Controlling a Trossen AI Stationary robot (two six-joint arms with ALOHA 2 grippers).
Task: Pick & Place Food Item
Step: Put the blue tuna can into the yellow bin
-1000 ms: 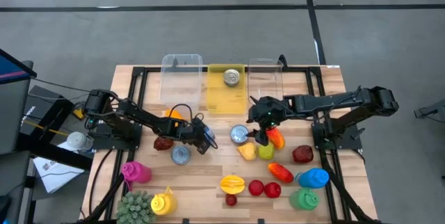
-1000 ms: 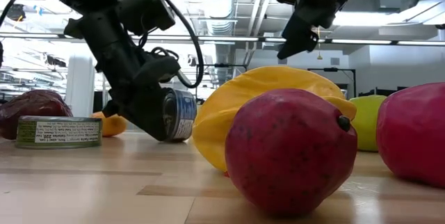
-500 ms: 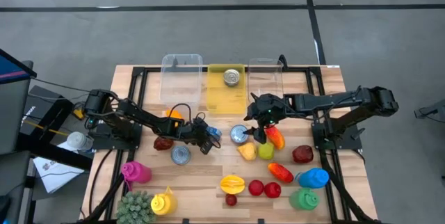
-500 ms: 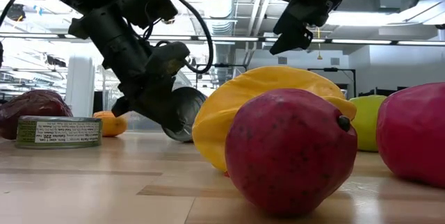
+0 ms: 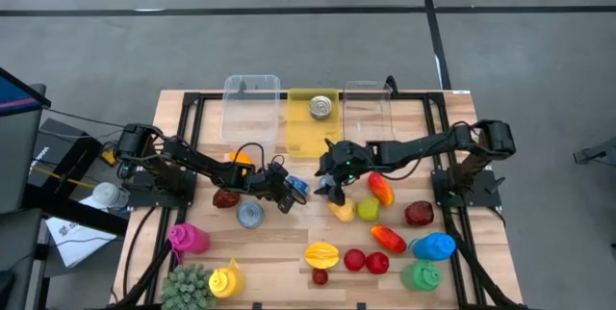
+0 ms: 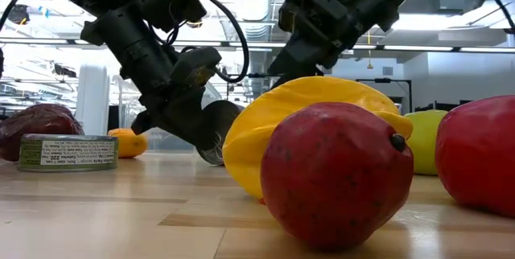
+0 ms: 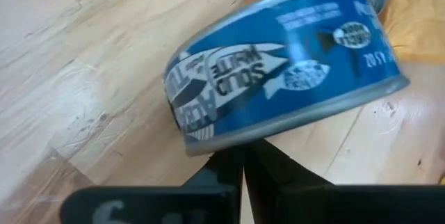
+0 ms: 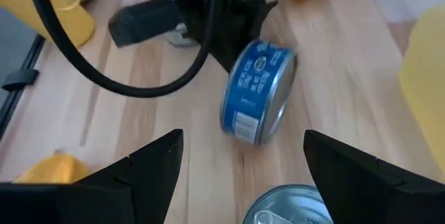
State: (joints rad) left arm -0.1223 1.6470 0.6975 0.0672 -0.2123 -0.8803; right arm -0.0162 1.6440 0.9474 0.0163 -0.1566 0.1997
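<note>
- Blue tuna can [image 8: 258,92], judged as an object to grasp: a stiff metal tin, fairly dense for its bulk, not fragile. Its printed wall looks smooth and probably slippery. Its round shape lets it roll or swivel when tipped on edge, as it is here.
- Suggested hold, as a judgement only: across the flat lid and base, or squarely across the wall at mid-height; a grip near the rim would likely let the tin pivot out.
- Left pincer [image 5: 287,193]: its fingers are closed on the thin rim of the blue can. The tips sit just beneath the can's curved wall in the left wrist view, pinching the tin by its rim.
- Right pincer [image 8: 243,156]: its jaws stand wide apart and hold nothing. The can lies directly ahead of the gap between the two fingers, near but not yet between them.
- Position of the can: on the wooden counter [image 5: 279,252], tilted on its edge, between the two pincers, with the left one holding it and the right one facing it from the opposite side.
- A second, silver tin [image 8: 295,206] lies closer to the right pincer than the blue one, just below its open jaws.
- A yellow fruit [image 6: 314,130] rests beside the right pincer.
</note>
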